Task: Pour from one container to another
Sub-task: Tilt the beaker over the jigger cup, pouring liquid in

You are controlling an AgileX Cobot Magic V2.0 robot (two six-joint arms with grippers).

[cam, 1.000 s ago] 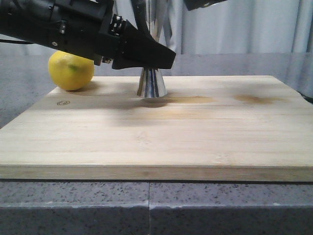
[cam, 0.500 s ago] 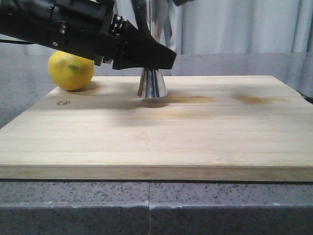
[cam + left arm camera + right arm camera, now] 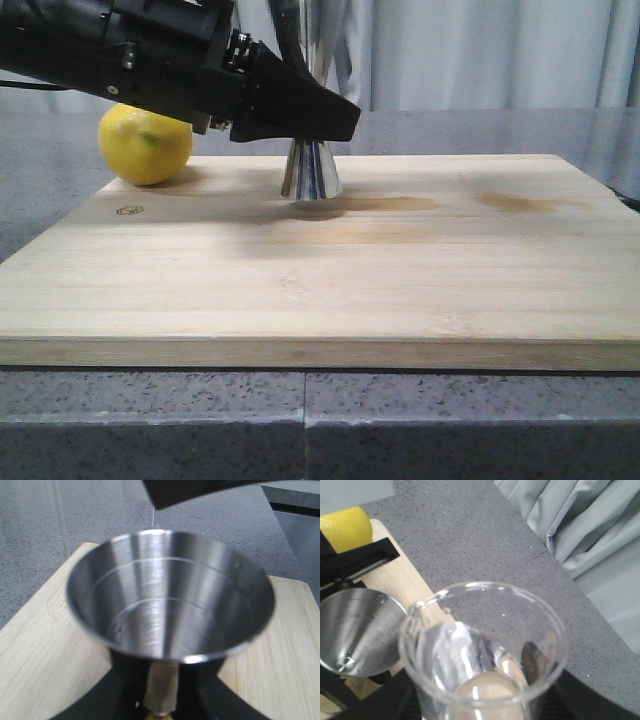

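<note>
The steel jigger (image 3: 310,172) stands upright on the wooden board (image 3: 400,280), at the back and left of the middle. My left gripper (image 3: 318,116) reaches in from the left and is shut on its waist. In the left wrist view the jigger's open cup (image 3: 170,605) fills the frame, and the black fingers (image 3: 125,680) press on the neck below it. My right gripper (image 3: 485,707) is shut on the clear glass beaker (image 3: 485,645), held above and just beside the jigger's mouth (image 3: 355,630). In the front view, the beaker and right gripper are out of frame.
A yellow lemon (image 3: 145,145) lies on the board's back left corner, close behind the left gripper. The board rests on a grey speckled counter (image 3: 300,420). Pale curtains (image 3: 480,50) hang at the back. A dark part of the right arm (image 3: 200,490) hangs over the jigger.
The dark piece of the right arm at the top edge of the front view has risen out of frame. The left gripper and jigger have not moved.
</note>
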